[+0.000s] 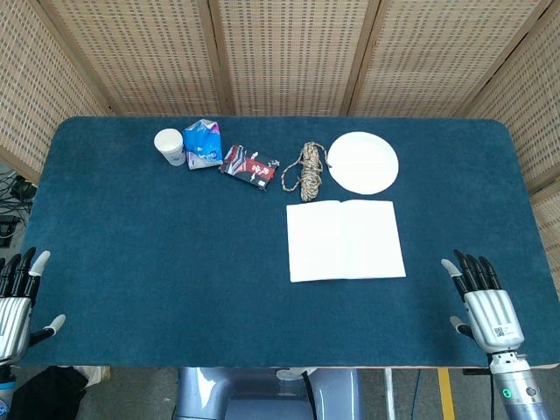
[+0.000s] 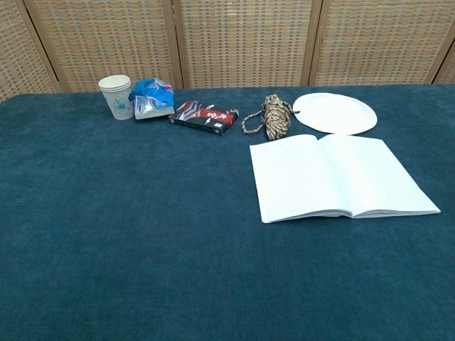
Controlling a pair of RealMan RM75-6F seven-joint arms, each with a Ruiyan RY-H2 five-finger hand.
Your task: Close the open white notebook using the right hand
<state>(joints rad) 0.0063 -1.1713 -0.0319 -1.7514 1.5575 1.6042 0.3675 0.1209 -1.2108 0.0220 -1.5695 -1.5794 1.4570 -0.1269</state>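
Note:
The white notebook [image 1: 346,240] [image 2: 340,175] lies open and flat on the blue table, right of centre, both blank pages facing up. My right hand [image 1: 484,303] hovers over the table's near right edge, fingers spread and holding nothing, well to the right of and below the notebook. At the near left edge, my left hand [image 1: 17,302] is also spread and holds nothing. Neither hand shows in the chest view.
Behind the notebook sit a white plate [image 1: 362,162] [image 2: 335,112] and a coiled rope [image 1: 304,171] [image 2: 272,117]. Further left along the back are a dark packet [image 1: 249,166] [image 2: 203,116], a blue bag [image 1: 203,144] [image 2: 151,99] and a paper cup [image 1: 170,146] [image 2: 116,96]. Woven screens enclose the table.

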